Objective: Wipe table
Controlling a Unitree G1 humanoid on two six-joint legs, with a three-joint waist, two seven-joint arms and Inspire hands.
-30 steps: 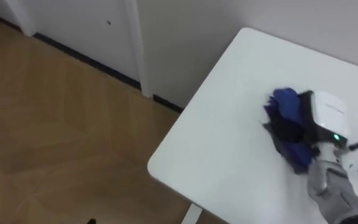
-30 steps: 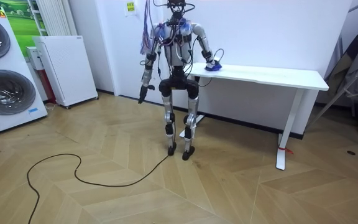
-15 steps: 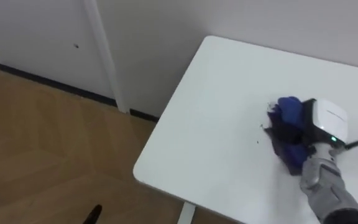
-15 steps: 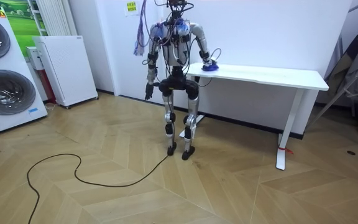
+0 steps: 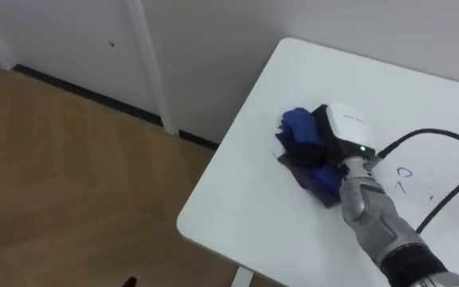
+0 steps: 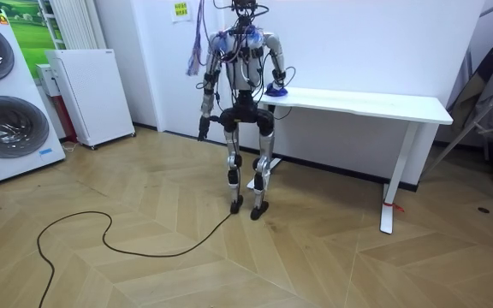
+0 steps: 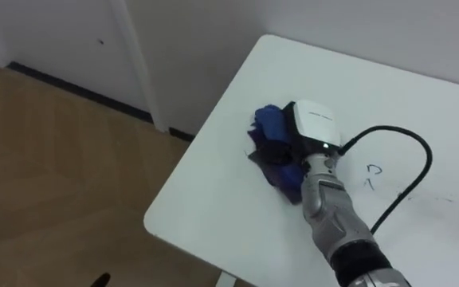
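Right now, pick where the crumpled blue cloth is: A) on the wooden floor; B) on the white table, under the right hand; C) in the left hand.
B: the crumpled blue cloth lies on the white table near its left edge, the right hand on top.

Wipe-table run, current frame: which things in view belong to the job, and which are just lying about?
Job:
- blue cloth, under the right hand
- white table
- dark marks on the tabletop beside the arm

Lying about:
- washing machine
- white cabinet by the wall
- left hand, hanging idle at the robot's side
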